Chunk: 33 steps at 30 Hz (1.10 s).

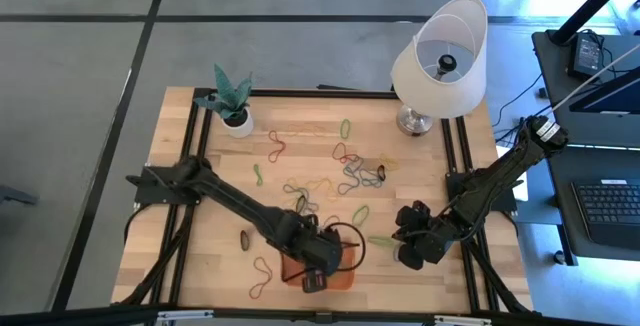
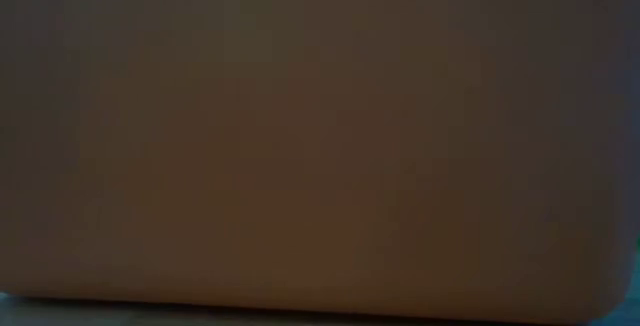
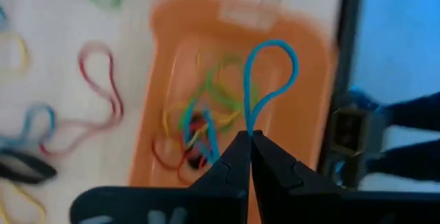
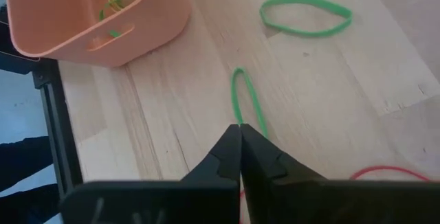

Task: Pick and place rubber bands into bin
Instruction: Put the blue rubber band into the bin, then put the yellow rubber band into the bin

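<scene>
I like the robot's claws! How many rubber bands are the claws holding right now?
1. The left gripper pinches a blue band above the orange bin. The right gripper is shut and empty above a green band beside the bin. Others may be hidden.

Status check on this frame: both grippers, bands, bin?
Left gripper shut on blue band above bin. Right gripper shut and empty, above green band. Low view blocked.

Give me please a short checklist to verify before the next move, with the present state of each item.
1. Left claw shut on the blue band: ok.
2. Left claw above the orange bin: ok.
3. Right claw shut on the green band: not ok, it is empty.
4. Green band lifted off the table: cannot tell.
5. Bands already inside the bin: ok.
6. Low view usable: not ok, it is blocked.
</scene>
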{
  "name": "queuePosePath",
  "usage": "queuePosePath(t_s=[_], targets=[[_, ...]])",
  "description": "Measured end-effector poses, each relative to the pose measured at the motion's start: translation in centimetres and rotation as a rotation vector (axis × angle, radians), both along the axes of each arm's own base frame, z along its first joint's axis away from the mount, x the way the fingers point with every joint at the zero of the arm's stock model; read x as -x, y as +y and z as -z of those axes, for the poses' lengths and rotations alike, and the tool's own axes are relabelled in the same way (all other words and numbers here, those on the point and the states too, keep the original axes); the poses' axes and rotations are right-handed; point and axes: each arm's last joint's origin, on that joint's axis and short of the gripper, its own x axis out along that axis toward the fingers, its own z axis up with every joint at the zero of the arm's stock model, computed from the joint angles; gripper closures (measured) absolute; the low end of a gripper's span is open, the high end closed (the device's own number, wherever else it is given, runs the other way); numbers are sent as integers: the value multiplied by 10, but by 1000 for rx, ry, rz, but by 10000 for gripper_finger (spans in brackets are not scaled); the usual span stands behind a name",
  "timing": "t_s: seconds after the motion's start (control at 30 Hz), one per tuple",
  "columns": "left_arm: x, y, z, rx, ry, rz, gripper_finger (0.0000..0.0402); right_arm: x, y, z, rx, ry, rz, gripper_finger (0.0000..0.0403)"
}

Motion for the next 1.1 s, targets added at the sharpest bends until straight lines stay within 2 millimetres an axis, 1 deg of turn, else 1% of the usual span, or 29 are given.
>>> queuePosePath(t_s=[0.1,0.2,0.3,0.47,0.63,0.73,0.83,0.9,1.0,1.1], targets=[[-4,-4,18,32,73,-24,398,1,-1,1,12,11,-1,393],[-7,-4,30,68,132,-61,395,1,-1,1,15,14,-1,391],[-6,-2,32,66,163,-98,383,1,-1,1,17,17,-1,390],[-7,7,33,60,192,-145,342,1,-1,1,17,17,-1,390],[-7,12,33,43,210,-133,299,1,-1,1,17,17,-1,390],[-6,19,32,49,241,-112,286,1,-1,1,17,16,-2,390],[-2,26,22,56,261,-97,286,1,-1,1,13,15,1,390],[3,26,15,53,254,-79,293,0,0,0,-5,-2,6,389],[13,27,12,-6,308,-10,312,-3,3,-3,-33,-43,6,389],[21,27,10,-108,327,58,344,-8,3,-5,-59,-74,16,389]])
